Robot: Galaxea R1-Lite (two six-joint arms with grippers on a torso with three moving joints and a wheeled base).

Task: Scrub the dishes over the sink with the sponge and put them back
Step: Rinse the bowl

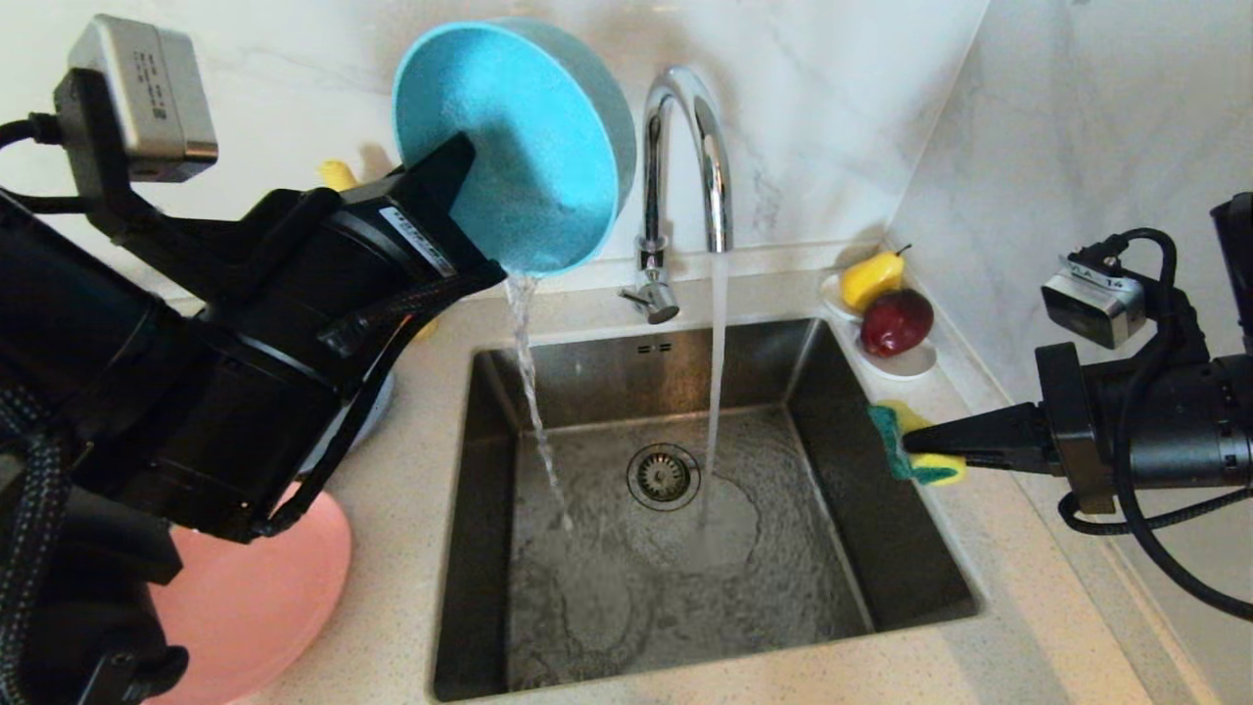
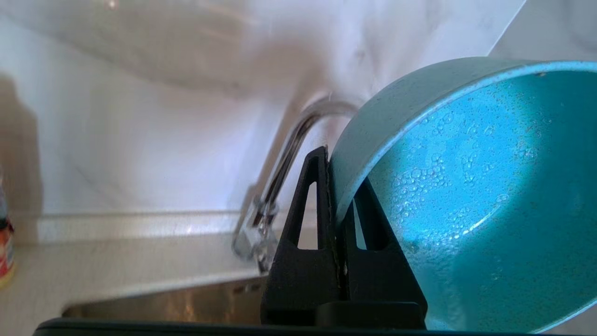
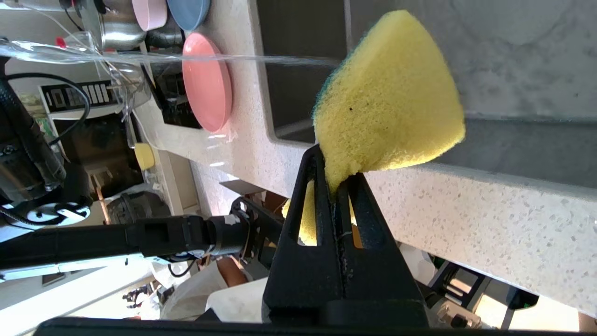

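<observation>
Nearest: salmon-pink plate [image 1: 264,597] flat on the tabletop [image 1: 411,509], left of the sink [image 1: 832,431], partly hidden by the left arm. In the right wrist view a pale pink bowl [image 3: 149,11] and a blue-grey plate [image 3: 189,10] sit further along the same side.

Right end effector [image 1: 905,447] hovers over the sink's right rim, clamped on the sponge [image 1: 915,446], green scouring side facing the basin. Foam is squashed thin between the fingertips [image 3: 322,163], so it is soft and light. A pinch at 1 edge works, but it will flex when pressed on a dish.

Sink: water sheeting over the bottom around the drain strainer [image 1: 664,476], no dishes in it. Faucet [image 1: 685,157] is running, with 1 stream landing just right of the strainer.

Left end effector [image 1: 470,196] is raised above the sink's back-left corner, closed on the rim of the teal bowl [image 1: 519,137], 1 finger inside the wall and 1 outside. The bowl is tipped nearly on edge, opening toward the camera, and water pours from its low rim into the sink. Droplets cling to the inside. My guess: rigid, matte, wet, so slippery and chip-prone. The rim pinch is the only practical hold; keep it firm while scrubbing.

Far right corner: small white dish [image 1: 896,357] with a yellow pear [image 1: 871,279] and a dark red apple [image 1: 896,321], not part of the job.
</observation>
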